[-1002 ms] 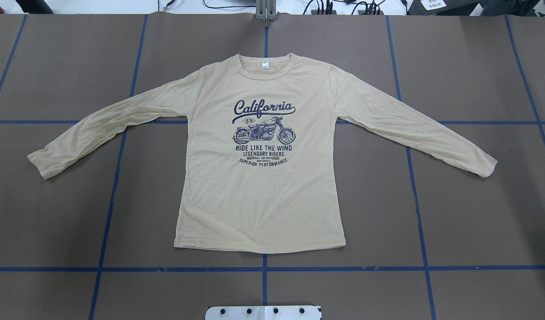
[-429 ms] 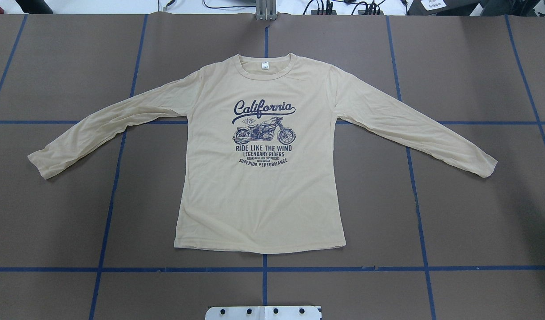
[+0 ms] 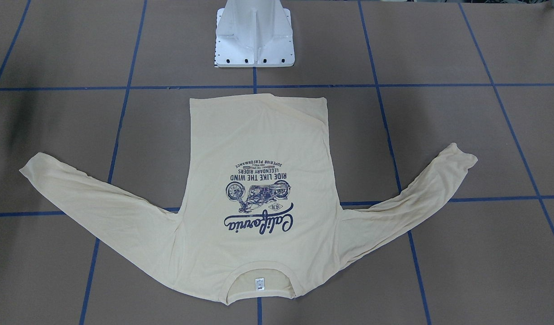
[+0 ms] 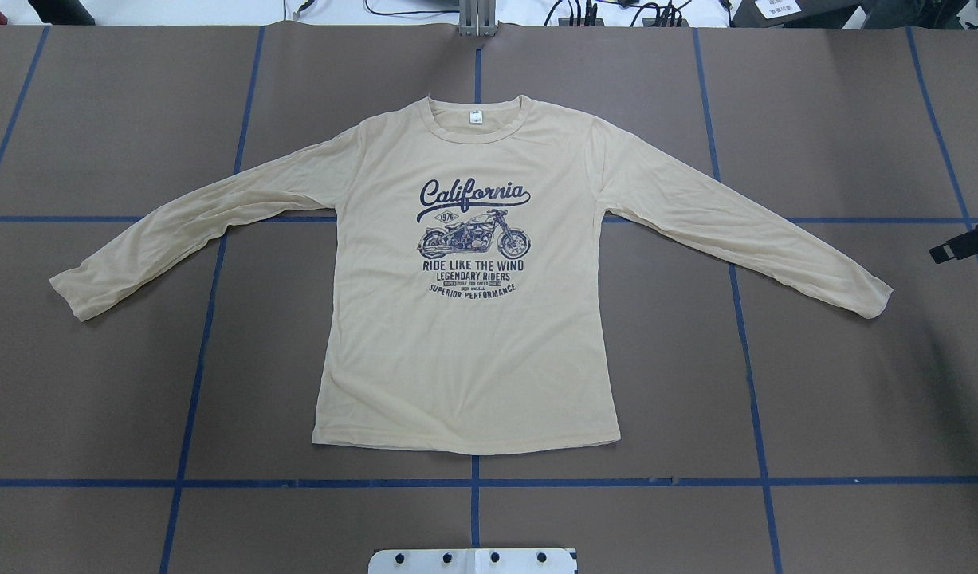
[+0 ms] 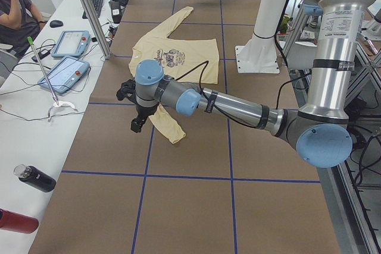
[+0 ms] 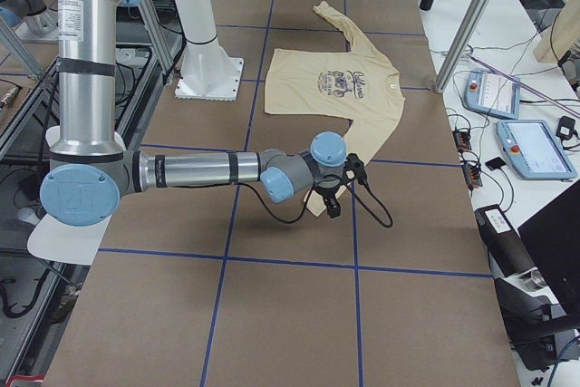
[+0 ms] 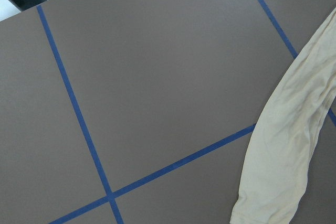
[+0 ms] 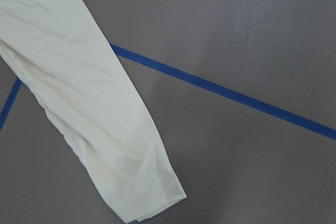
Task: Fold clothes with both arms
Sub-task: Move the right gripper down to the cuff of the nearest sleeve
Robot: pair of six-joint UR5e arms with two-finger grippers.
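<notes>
The side views alone show the arms stretched low. The left gripper hangs over the T-shirt's right cuff and the right gripper over its left cuff. Overhead, only the right gripper's tip pokes in at the right edge. The T-shirt lies flat, print up, in the middle of the table. Both grippers' jaws stand wide open.

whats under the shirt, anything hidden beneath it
The T-shirt lies flat on the brown table. Blue tape lines run under its body and sleeves and are covered there. No lump shows, but whatever else the cloth covers cannot be seen.
</notes>
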